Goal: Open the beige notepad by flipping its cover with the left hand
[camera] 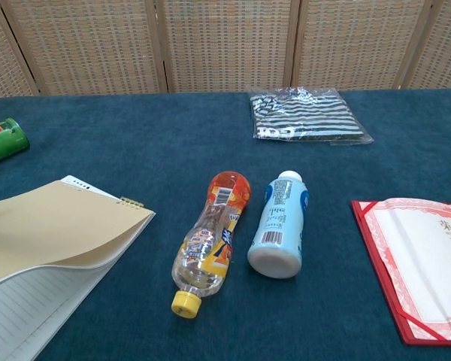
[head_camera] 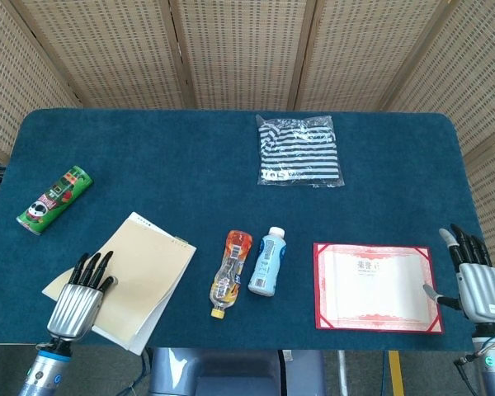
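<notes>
Beige notepad point(head_camera: 136, 276) lies at the table's point(head_camera: 190, 165) front left, cover partly lifted off its lined pages, your left hand point(head_camera: 76, 297) dragging it toward the near left, while your right hand point(head_camera: 477, 282) hangs released, holding nothing, right of the certificate point(head_camera: 378, 286).

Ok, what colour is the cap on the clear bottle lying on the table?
Yellow cap; chest view shows it best.

Matt beige paper cover on the notepad point(head_camera: 140, 268), lined white paper beneath. Napped blue cloth over the counter point(head_camera: 165, 165). Clear glossy plastic on the bottle point(camera: 208, 242); smooth pale plastic on the milk bottle point(camera: 279, 223). Shiny film around the striped cloth point(head_camera: 300, 149). Ribbed silvery metal on the left hand point(head_camera: 73, 303), black fingers point(head_camera: 89, 266).
</notes>
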You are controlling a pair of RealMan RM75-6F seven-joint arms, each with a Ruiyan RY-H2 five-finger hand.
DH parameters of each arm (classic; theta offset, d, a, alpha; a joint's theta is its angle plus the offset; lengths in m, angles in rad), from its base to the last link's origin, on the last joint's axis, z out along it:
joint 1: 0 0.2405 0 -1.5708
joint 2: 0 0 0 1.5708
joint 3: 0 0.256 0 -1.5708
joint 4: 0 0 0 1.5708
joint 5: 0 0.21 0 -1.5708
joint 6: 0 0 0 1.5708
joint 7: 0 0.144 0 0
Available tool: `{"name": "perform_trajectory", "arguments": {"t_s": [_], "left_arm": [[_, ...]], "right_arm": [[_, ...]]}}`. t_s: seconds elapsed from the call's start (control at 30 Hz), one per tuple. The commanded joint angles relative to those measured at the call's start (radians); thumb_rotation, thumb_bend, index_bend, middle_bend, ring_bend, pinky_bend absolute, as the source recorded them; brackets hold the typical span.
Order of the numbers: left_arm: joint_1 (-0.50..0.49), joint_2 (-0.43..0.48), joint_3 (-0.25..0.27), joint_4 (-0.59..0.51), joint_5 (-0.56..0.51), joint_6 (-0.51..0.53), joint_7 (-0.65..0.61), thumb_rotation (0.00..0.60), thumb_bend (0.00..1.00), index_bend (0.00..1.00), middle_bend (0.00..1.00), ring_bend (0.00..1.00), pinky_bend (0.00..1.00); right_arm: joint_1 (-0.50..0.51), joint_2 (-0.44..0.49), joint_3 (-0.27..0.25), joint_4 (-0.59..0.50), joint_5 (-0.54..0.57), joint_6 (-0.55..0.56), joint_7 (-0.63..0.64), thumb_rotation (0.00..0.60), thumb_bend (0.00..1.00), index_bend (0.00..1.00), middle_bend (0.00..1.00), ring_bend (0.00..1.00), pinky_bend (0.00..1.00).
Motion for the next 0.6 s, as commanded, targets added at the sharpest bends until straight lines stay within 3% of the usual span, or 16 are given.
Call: {"name": "perform_trajectory", "arguments": {"t_s": [0.03, 0.6], "left_arm": [[0.010, 0.011, 0.009, 0.000, 0.009, 0.005, -0.011, 0.600, 0.74, 0.79, 0.00, 0.00, 0.00], [0.097, 0.056, 0.089, 0.009, 0.108, 0.062, -0.045, 0.600, 0.74, 0.79, 0.00, 0.00, 0.00]], "right_arm": [[0.000, 0.000, 0.000, -0.001, 0.000, -0.001, -0.002, 0.600, 0.21, 0.03, 0.00, 0.00, 0.00], [0.003, -0.002, -0.002, -0.003, 0.005, -0.010, -0.012, 0.600, 0.21, 0.03, 0.00, 0.00, 0.00]]}}
